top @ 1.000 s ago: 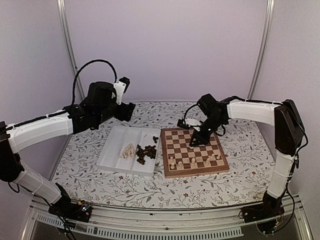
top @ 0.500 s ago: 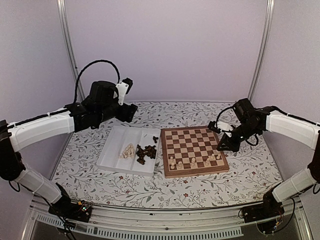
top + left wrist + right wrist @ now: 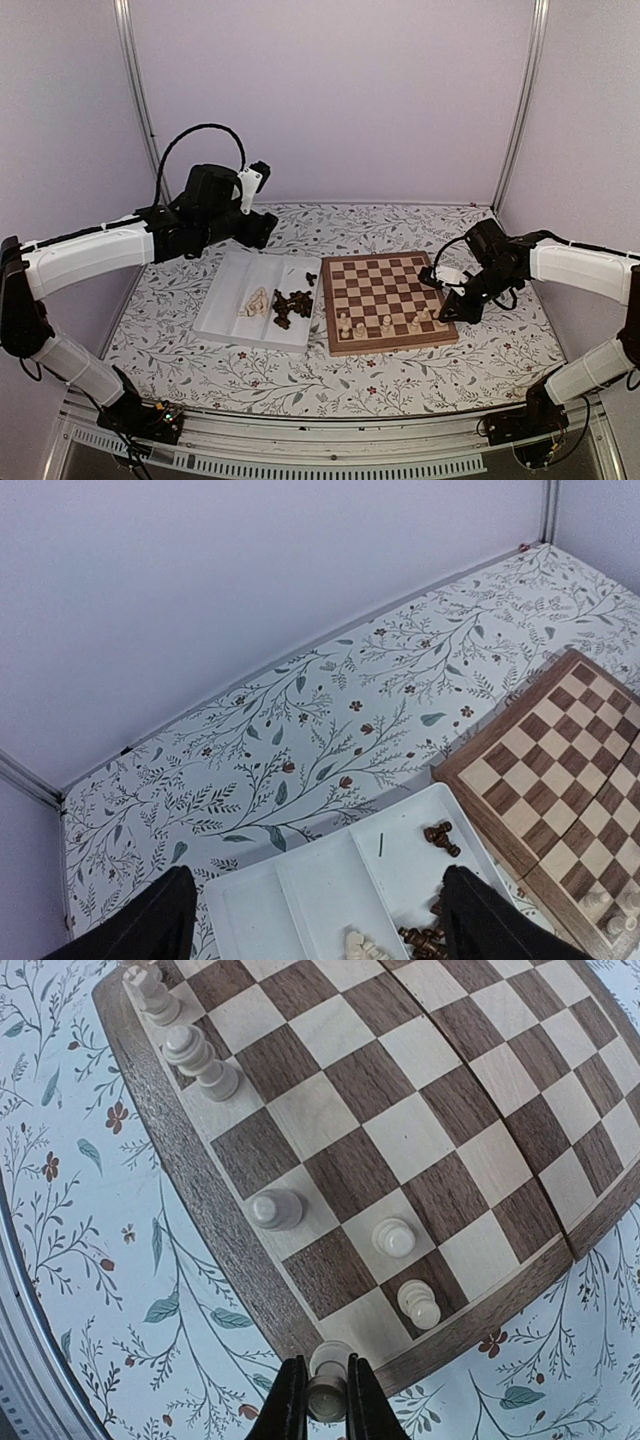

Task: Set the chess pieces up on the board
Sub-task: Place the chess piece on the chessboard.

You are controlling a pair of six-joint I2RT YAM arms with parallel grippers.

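The board (image 3: 388,292) lies right of centre, with several cream chess pieces (image 3: 385,323) standing along its near rows. My right gripper (image 3: 448,310) hangs over the board's near right corner. In the right wrist view this gripper (image 3: 327,1398) is shut on a cream chess piece (image 3: 328,1378), held just above the board's border (image 3: 300,1325). More cream pieces (image 3: 275,1207) stand on squares close by. My left gripper (image 3: 258,228) hovers behind the tray, open and with nothing in it. Its fingers (image 3: 135,930) frame the tray's far end in the left wrist view.
A white three-compartment tray (image 3: 225,310) sits left of the board, holding a cream pile (image 3: 255,302) and a heap of dark pieces (image 3: 292,303). In the left wrist view the tray (image 3: 320,880) shows several dark pieces (image 3: 440,837). Walls close the back and sides.
My right arm has swung from the board's far middle to its near right corner, staying shut. The left arm has shifted slightly, gripper still open.
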